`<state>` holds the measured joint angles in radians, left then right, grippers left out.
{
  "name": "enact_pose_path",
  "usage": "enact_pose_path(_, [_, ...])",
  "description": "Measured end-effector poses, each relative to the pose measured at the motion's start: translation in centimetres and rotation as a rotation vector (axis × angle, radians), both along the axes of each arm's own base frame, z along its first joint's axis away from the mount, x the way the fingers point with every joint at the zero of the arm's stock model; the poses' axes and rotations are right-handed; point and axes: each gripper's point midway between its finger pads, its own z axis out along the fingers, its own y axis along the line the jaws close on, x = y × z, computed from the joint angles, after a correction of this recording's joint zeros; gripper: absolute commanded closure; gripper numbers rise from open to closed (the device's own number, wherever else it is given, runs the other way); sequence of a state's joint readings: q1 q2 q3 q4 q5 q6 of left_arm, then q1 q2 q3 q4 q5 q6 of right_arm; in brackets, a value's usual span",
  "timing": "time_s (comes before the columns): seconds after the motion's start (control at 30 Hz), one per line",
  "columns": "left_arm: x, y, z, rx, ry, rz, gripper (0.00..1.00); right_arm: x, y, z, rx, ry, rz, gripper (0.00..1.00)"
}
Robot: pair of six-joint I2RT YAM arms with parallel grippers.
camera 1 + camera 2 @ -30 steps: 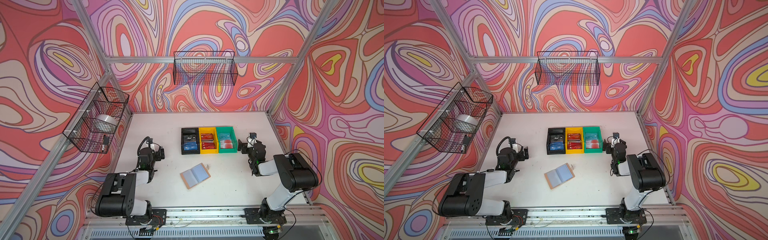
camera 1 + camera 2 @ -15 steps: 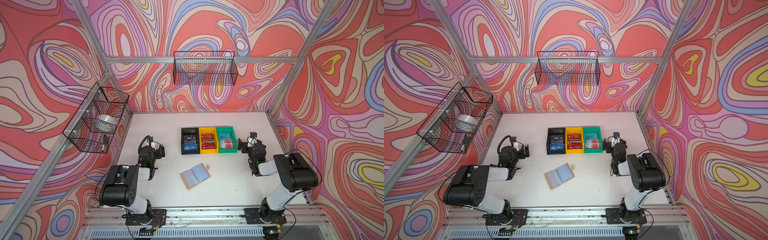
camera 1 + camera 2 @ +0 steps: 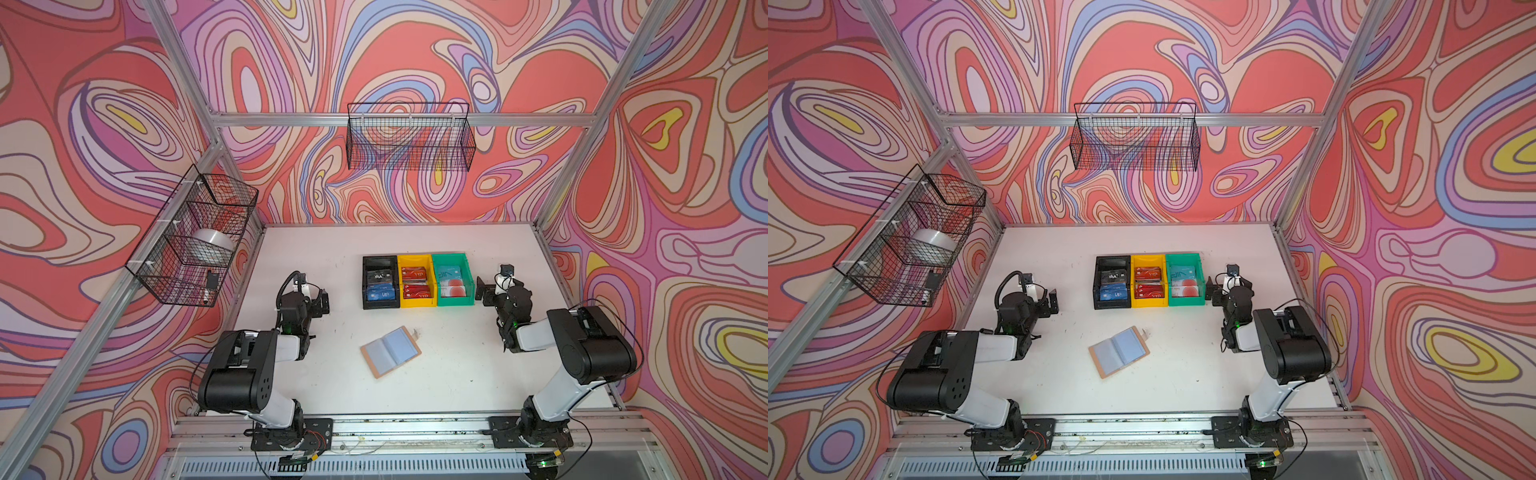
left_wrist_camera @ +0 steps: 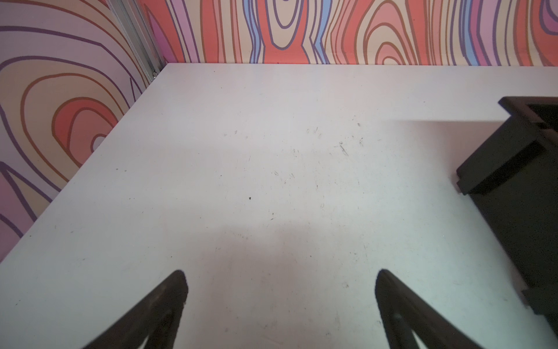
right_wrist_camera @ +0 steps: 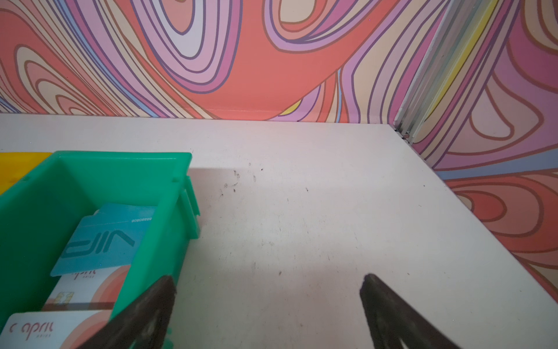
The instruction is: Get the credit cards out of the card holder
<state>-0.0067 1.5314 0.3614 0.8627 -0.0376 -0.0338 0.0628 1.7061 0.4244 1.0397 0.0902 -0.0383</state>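
Left arm's elbow link has shifted slightly. Left pincer [image 3: 323,300] and right pincer [image 3: 481,289]: fully open, empty. Card holder [image 3: 390,351] lies open mid-table [image 3: 457,374]; credit cards [image 3: 413,274] fill three bins [image 3: 417,303] toward the rear edge.

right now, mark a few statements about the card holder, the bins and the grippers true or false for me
1. The card holder lies open on the table, in neither gripper. True.
2. The left gripper is shut on a card. False: it is open and empty, over bare table.
3. A teal VIP card lies in the green bin. True.
4. The yellow bin is at one end of the row. False: it stands in the middle, between the black bin and the green one.
5. The right gripper hovers over the card holder. False: it is open beside the green bin.
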Motion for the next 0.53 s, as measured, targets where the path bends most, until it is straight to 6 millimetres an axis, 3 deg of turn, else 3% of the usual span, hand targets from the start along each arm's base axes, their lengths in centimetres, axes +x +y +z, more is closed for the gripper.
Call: enact_pose_path(0.53, [0.00,0.00,0.00,0.000,0.000,0.000,0.00,-0.03,-0.31,-0.39,0.013,0.017,0.006,0.02])
